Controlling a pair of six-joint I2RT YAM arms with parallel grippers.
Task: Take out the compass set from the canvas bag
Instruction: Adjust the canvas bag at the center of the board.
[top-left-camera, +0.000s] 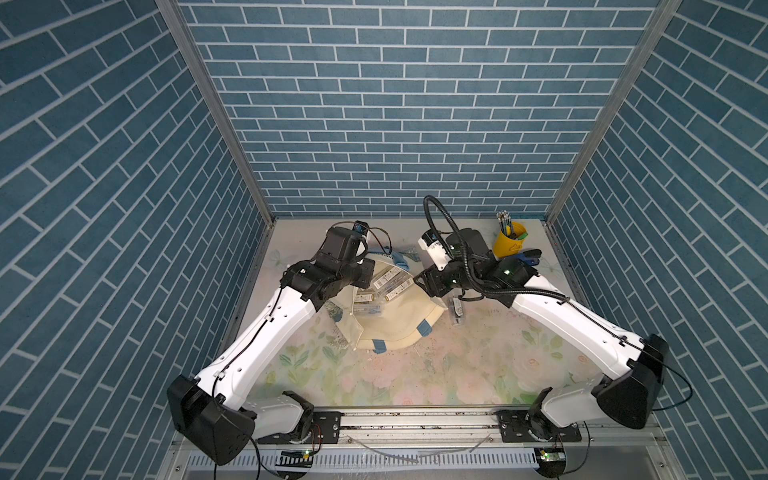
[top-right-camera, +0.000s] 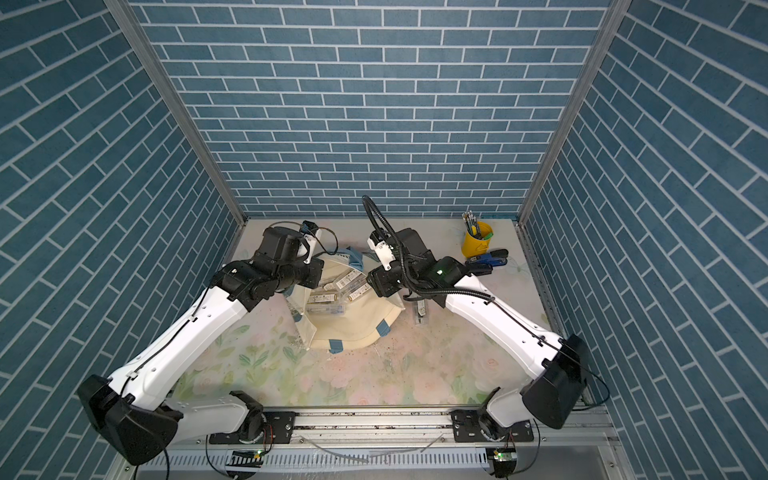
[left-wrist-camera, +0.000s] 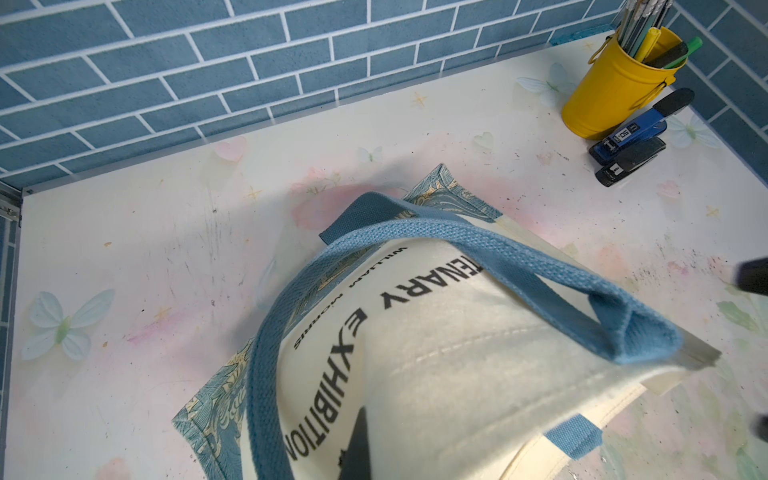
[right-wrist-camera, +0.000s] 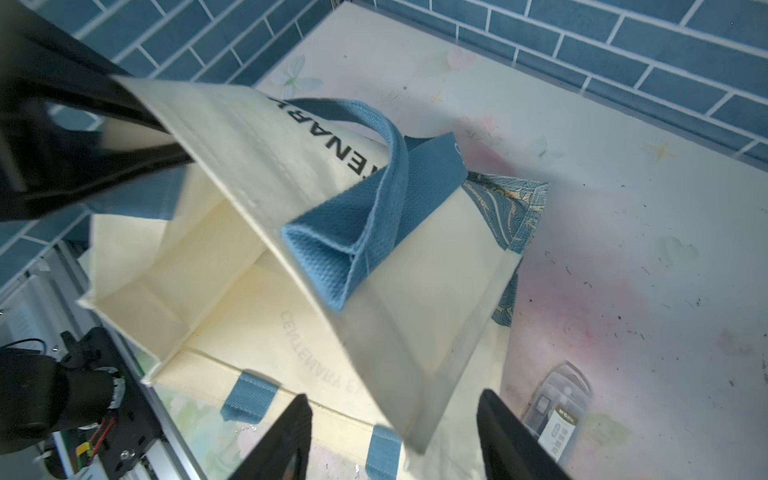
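Floral tabletop (right-wrist-camera: 623, 208); canvas bag (right-wrist-camera: 249, 137) rim between left fingers (right-wrist-camera: 75, 70)

White-shelled left arm (top-left-camera: 266, 332) and right arm (top-left-camera: 582, 320), black joints, thin cables — the right adds a corrugated hose (top-left-camera: 540, 294), green light (top-left-camera: 506, 272).

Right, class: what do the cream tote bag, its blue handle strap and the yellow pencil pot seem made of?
Cream tote bag: matt woven canvas; it creases softly and shows stitched seams. Blue handle strap: thick cotton-like webbing with a coarse visible weave. Yellow pencil pot: probably painted metal, smooth with slight sheen and a thin rim, though plastic is possible.
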